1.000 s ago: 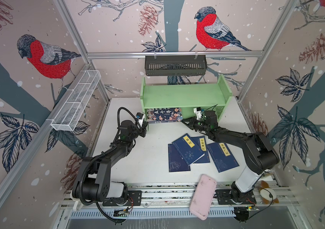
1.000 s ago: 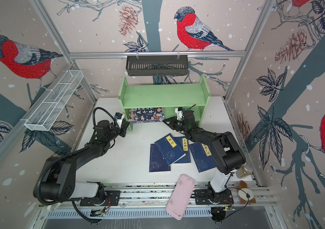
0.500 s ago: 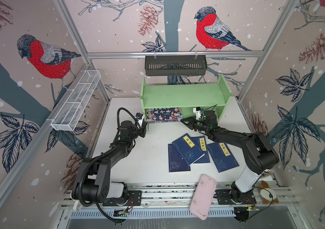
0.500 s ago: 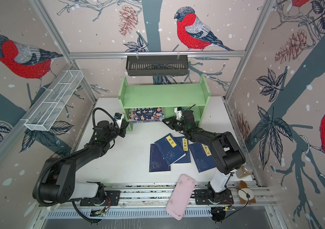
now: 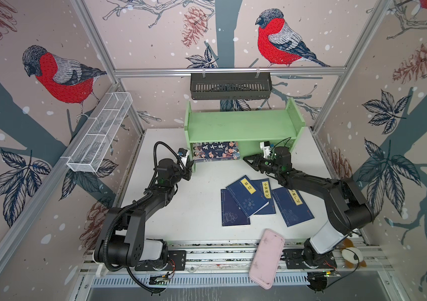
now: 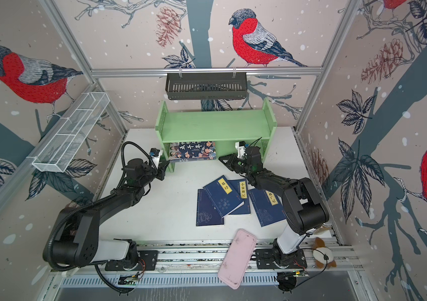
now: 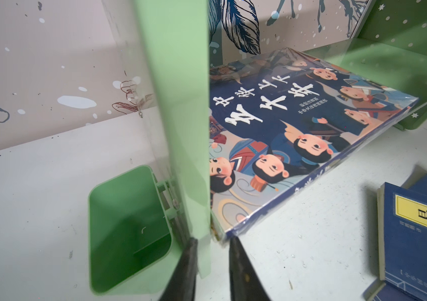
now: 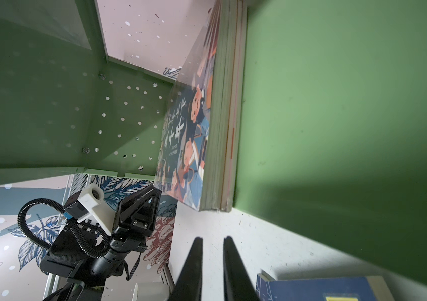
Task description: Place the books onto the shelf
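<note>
Books lay in two places. We saw the larger cartoon-cover book [image 5: 216, 151] lying flat, cover up, on the lower tier of the green shelf [image 5: 241, 125]. It sat at the shelf's left end against the left side panel [image 7: 178, 104], with its near corner beside that panel's front edge. The four navy paperbacks [image 5: 246, 200] lay on the white tabletop [image 5: 194, 208] in front of the shelf's right half. Three overlapped in a fan and the fourth lay at their right side; none was on the shelf.

The left fingers [image 7: 238, 260] sat low at the front of the left side panel, a little apart. In the left wrist view the panel's front edge and the book's corner showed in the gap, and we could not tell whether either was touched. The right fingers [image 8: 194, 260] pointed into the lower tier from the shelf's front, right of the cartoon-cover book and clear of it. A narrow gap stood between them, with only bare tabletop in it.

A pink flat case [image 5: 267, 258] lay well in front of the shelf, overhanging the tabletop's front edge. A black slotted basket [image 5: 230, 86] hung above the shelf.
</note>
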`<action>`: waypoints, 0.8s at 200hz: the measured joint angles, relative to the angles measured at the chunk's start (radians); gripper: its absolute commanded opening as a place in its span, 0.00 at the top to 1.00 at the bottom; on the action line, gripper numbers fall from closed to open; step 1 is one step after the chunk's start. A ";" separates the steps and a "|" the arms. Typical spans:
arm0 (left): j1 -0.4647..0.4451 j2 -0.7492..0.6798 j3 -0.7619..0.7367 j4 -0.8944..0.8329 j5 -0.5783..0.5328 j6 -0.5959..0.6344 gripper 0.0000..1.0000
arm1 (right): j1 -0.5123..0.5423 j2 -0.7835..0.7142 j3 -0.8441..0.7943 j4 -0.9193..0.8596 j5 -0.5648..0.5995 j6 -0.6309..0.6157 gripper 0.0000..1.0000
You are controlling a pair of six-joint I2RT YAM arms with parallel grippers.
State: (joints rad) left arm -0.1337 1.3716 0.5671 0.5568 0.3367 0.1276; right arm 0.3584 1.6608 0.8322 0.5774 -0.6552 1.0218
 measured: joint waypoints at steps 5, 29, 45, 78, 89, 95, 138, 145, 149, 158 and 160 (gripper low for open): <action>0.000 -0.002 -0.002 0.000 0.000 0.000 0.55 | -0.001 0.000 0.000 0.000 0.000 0.000 0.82; 0.000 -0.004 -0.006 0.003 0.000 0.004 0.47 | -0.005 0.000 0.002 0.000 0.000 -0.003 0.82; 0.000 0.000 -0.007 0.010 0.000 0.011 0.46 | -0.006 0.003 0.004 0.000 0.000 -0.003 0.83; 0.000 0.014 -0.009 0.041 -0.006 0.030 0.43 | -0.014 0.003 0.008 0.000 0.000 -0.003 0.83; 0.000 0.017 -0.013 0.056 -0.020 0.037 0.43 | -0.018 0.003 0.011 0.000 0.000 -0.003 0.83; 0.000 0.020 -0.014 0.064 -0.025 0.039 0.43 | -0.018 0.003 0.012 0.000 0.000 -0.003 0.83; 0.000 0.041 -0.027 0.122 -0.035 0.059 0.45 | -0.019 0.004 0.014 0.000 0.000 -0.003 0.83; 0.000 0.043 -0.031 0.132 -0.035 0.061 0.47 | -0.019 0.005 0.015 0.000 0.000 -0.003 0.83; 0.000 0.044 -0.032 0.138 -0.036 0.061 0.47 | -0.019 0.005 0.016 0.000 0.000 -0.003 0.83; 0.000 0.047 -0.034 0.146 -0.042 0.062 0.49 | -0.019 0.005 0.018 0.000 0.000 -0.003 0.83; 0.000 0.047 -0.034 0.149 -0.042 0.062 0.50 | -0.019 0.005 0.019 0.000 0.000 -0.003 0.83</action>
State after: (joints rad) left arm -0.1337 1.4185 0.5331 0.7059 0.2947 0.1898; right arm 0.3389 1.6657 0.8509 0.5770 -0.6556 1.0183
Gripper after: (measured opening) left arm 0.524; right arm 0.175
